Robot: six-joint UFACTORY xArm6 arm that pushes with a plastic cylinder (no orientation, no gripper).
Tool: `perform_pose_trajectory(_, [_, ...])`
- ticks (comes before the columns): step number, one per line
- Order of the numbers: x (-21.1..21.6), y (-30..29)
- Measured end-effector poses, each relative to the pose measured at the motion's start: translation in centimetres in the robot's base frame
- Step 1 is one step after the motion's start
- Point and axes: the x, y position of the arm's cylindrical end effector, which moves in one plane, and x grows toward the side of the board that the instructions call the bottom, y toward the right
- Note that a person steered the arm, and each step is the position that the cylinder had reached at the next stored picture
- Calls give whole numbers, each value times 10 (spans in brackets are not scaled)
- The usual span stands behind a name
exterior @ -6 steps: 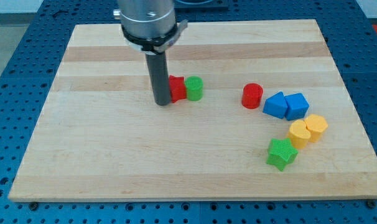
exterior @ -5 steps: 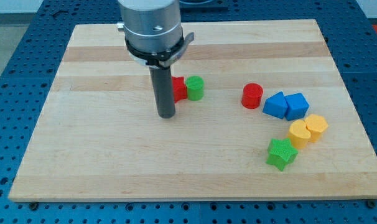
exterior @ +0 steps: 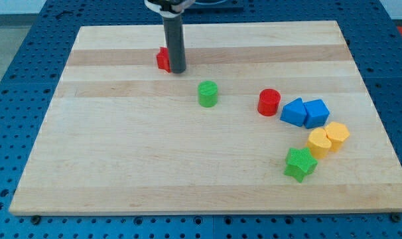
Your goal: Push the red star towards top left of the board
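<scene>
The red star (exterior: 163, 60) lies on the wooden board (exterior: 121, 166) in its upper part, left of centre, partly hidden behind the rod. My tip (exterior: 178, 70) stands against the star's right side, touching it. The green cylinder (exterior: 207, 93) stands alone below and to the right of my tip.
A red cylinder (exterior: 269, 101) stands right of centre. Two blue blocks (exterior: 304, 112), two yellow blocks (exterior: 328, 139) and a green star (exterior: 300, 164) cluster at the view's right.
The red star has moved from beside the green cylinder up and to the left. My tip went from the star's lower left to its right side, higher on the board. The green cylinder stayed.
</scene>
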Motion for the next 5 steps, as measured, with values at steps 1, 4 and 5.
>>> perform_pose_trajectory(1, [-24,-50])
perform_pose_trajectory(4, [-51,-43])
perform_pose_trajectory(5, [-52,6])
